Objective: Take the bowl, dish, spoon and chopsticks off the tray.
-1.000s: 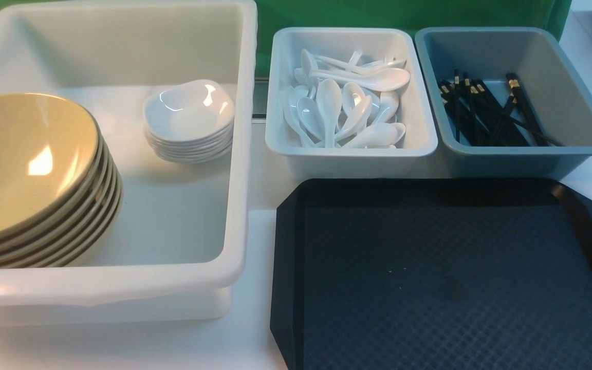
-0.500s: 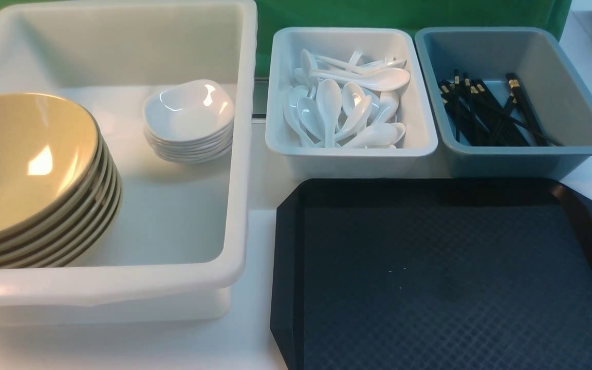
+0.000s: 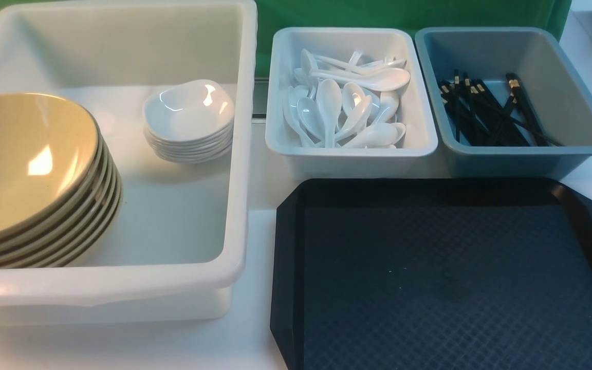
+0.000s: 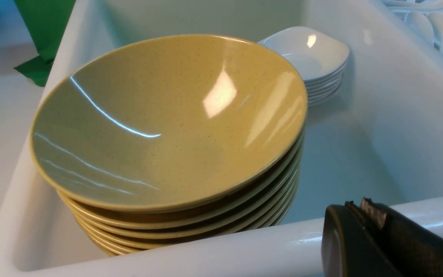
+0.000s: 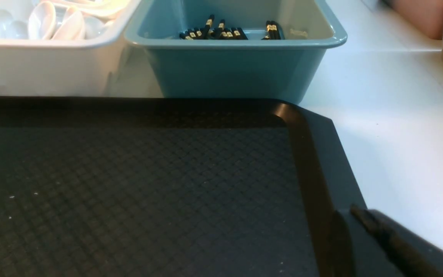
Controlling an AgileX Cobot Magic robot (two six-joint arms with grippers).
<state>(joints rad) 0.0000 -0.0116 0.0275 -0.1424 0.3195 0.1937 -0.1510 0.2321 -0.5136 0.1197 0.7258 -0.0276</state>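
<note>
Plainly, the tray lay bare on the worktop, near right; nothing of the task was left on its diamond floor. The bowl topped a tilted stack in the white tub at left, the dish topped its own stack further back in the same tub. The spoon lay among its fellows in the white bin beyond the tray, the chopsticks in the grey-blue bin to the right of that.

My left jaws hung shut and empty just outside the tub's near rim; my right jaws shut and empty over the tray's right rim.

Handling, as I judged it: everything glazed, stiff, slippery. Bowl heaviest, best pinched at the rim; dish likewise. Spoon by its handle. Chopsticks light, prone to roll, best taken across mid-length.
</note>
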